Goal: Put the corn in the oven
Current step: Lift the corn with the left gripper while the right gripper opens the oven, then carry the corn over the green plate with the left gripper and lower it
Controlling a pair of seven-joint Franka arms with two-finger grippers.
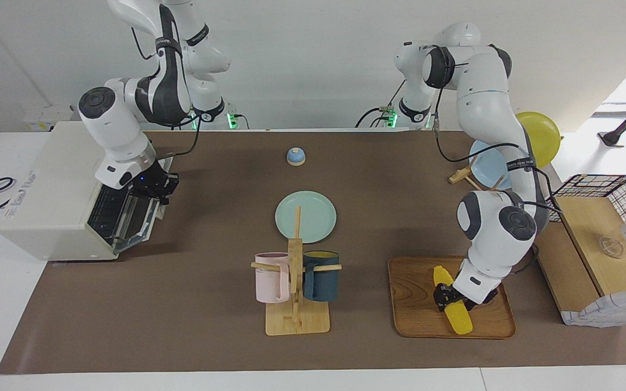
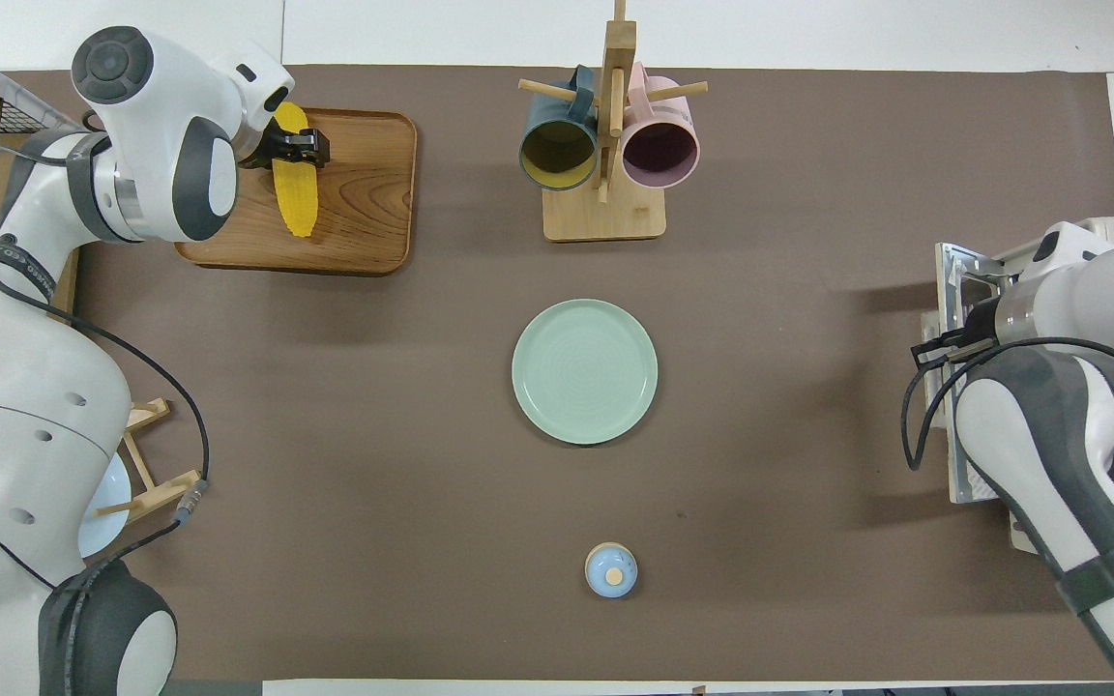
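So the corn (image 1: 452,298) was lying flat on the wooden tray (image 1: 416,304), at the left arm's end of the table and on the part of the table farthest from the robots. The left gripper (image 1: 445,299) was down on the tray with its fingers set on either side of the cob around its middle, still mostly open and just starting to close, and the cob was resting on the tray, not lifted.

At the right arm's end sat the oven (image 1: 52,201), with its door (image 1: 128,214) dropped open. The right gripper (image 1: 152,187) was at the top edge of that open door with its fingertips pressed together, though I couldn't make out whether it was actually pinching anything there.

Between the two, a pale green plate (image 1: 306,216) lay in the middle of the table. A wooden mug rack (image 1: 295,293) stood farther from the robots than that plate, carrying a pink mug (image 1: 272,277) and a dark blue mug (image 1: 321,275). A small blue knobbed lid-looking thing (image 1: 295,156) sat nearer to the robots than the plate.
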